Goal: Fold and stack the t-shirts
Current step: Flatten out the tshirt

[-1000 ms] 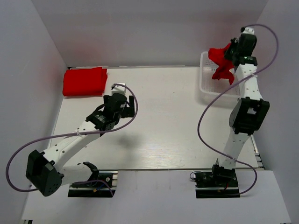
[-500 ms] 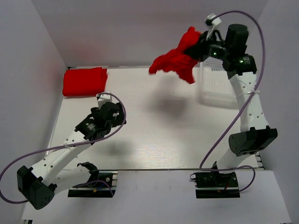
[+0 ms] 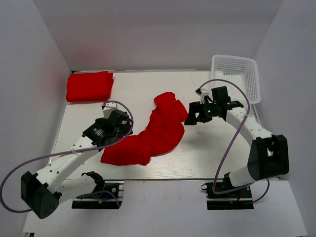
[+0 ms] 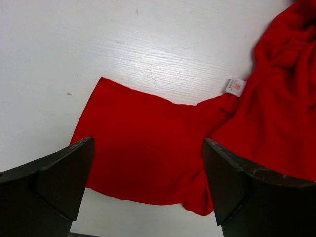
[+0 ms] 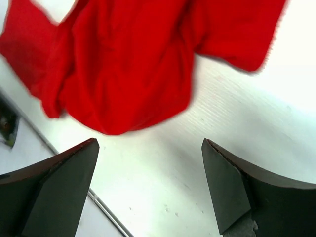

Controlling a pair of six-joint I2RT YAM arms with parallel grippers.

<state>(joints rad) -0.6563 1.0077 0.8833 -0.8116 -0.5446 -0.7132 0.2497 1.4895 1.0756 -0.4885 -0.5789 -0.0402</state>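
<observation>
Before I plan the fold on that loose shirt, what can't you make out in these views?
Top view: the loose t-shirt is crumpled, so sleeves and collar are lost in the folds.
Top view: the folded pile is too small to count its layers.
Left wrist view: the shirt runs off the right edge.
Right wrist view: blurred, and the shirt is cut off by the top edge.

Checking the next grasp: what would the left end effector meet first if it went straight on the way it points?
The left end effector would likely meet the loose red t-shirt lying right ahead; depth is unclear.
</observation>
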